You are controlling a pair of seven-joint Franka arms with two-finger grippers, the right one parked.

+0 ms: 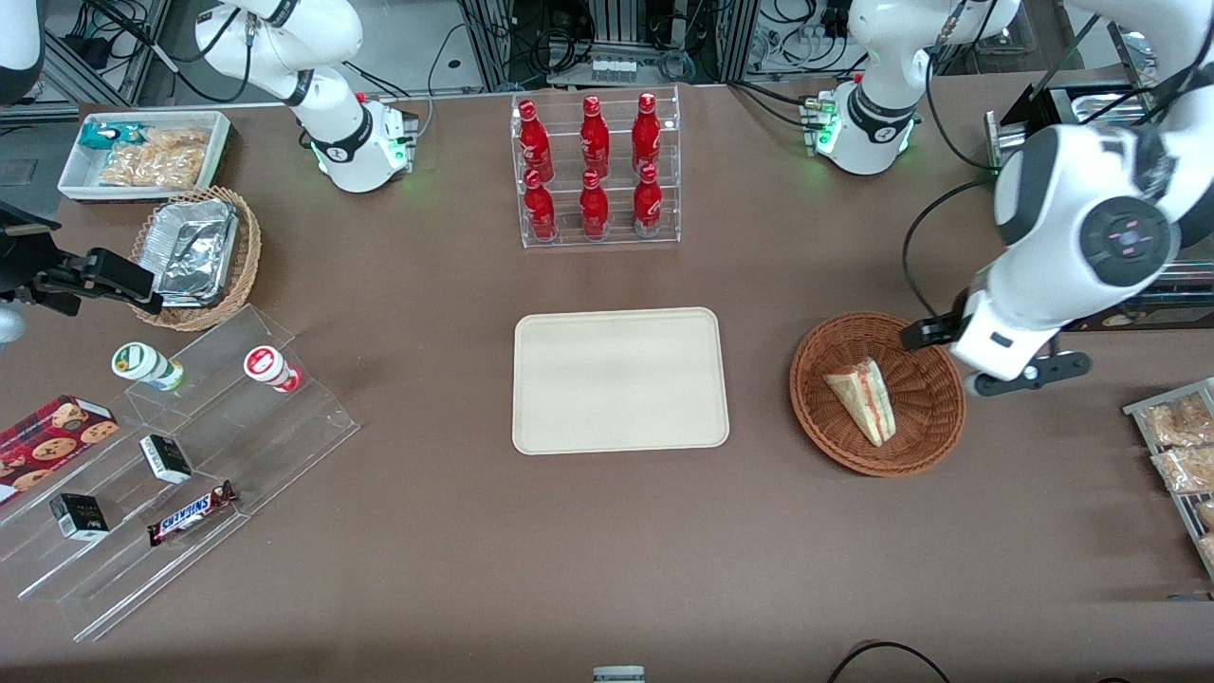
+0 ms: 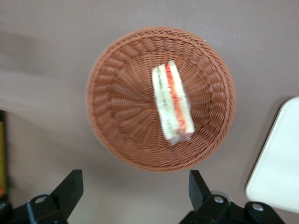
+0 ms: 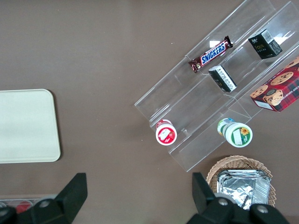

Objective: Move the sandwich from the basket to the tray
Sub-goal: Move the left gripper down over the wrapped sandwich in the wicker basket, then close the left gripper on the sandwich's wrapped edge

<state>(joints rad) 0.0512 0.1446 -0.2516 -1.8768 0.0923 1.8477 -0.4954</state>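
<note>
The sandwich (image 1: 863, 398) lies on its side in the reddish wicker basket (image 1: 934, 441), toward the working arm's end of the bench (image 1: 607, 550), its long edge running from the basket's middle out toward the rim nearest the front camera. The cream tray (image 1: 621, 379) sits beside the basket at the bench's middle, bare and well apart from it. A little farther from the camera than the sandwich, the tool (image 2: 135, 198) hangs above the basket's rim, its two fingers spread wide with nothing between them.

The step in hand looks like the approach to the grasp. To do it well, the tool should centre over the wedge, turn so the fingers straddle its narrow width and not its length, and come down low enough to close on the bread faces without scraping the weave. A soft squeeze should do, since the bread will likely crush.

The wrist view shows the filling edge with its red and green stripes facing up, the open fingers (image 2: 70, 189) and a corner of the tray; the front view shows the fingers at the arm's tip and gives the whole path from basket to tray
</note>
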